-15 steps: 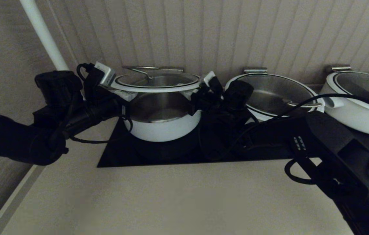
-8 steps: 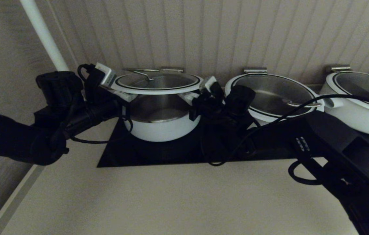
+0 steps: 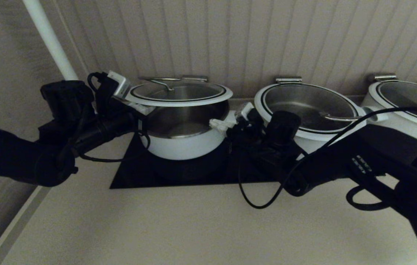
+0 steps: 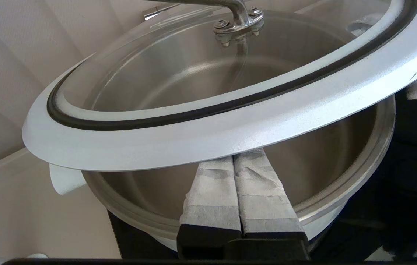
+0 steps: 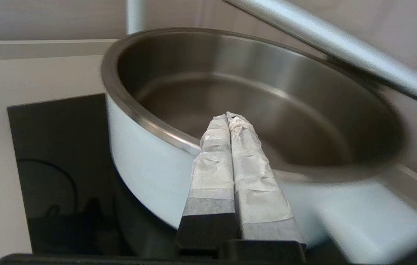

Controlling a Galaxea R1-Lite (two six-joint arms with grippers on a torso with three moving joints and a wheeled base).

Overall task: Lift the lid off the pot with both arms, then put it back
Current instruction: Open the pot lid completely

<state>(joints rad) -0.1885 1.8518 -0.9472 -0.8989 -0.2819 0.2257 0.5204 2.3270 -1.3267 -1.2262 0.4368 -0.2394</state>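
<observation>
The lid (image 3: 179, 92) hangs raised above the pot (image 3: 184, 143), with a gap showing the steel lining. My left gripper (image 3: 141, 108) is shut, its fingers pressed together under the lid's white rim (image 4: 208, 121) on the pot's left side, propping it up; the tips (image 4: 235, 162) are hidden beneath the rim. My right gripper (image 3: 220, 124) is shut and empty at the pot's right rim, below the lid and not touching it. In the right wrist view its tips (image 5: 228, 117) reach over the pot's rim (image 5: 146, 162), with the lid's edge (image 5: 341, 48) above.
The pot stands on a black cooktop (image 3: 138, 173). Two wider white pots with lids (image 3: 304, 106) (image 3: 403, 110) stand to the right, close to my right arm. A white pole (image 3: 48, 36) rises at the back left. The counter's edge (image 3: 13, 224) runs along the left.
My right gripper has dropped from under the lid's right rim and drawn back to the right, down to the pot's rim. The left gripper and lid have barely moved.
</observation>
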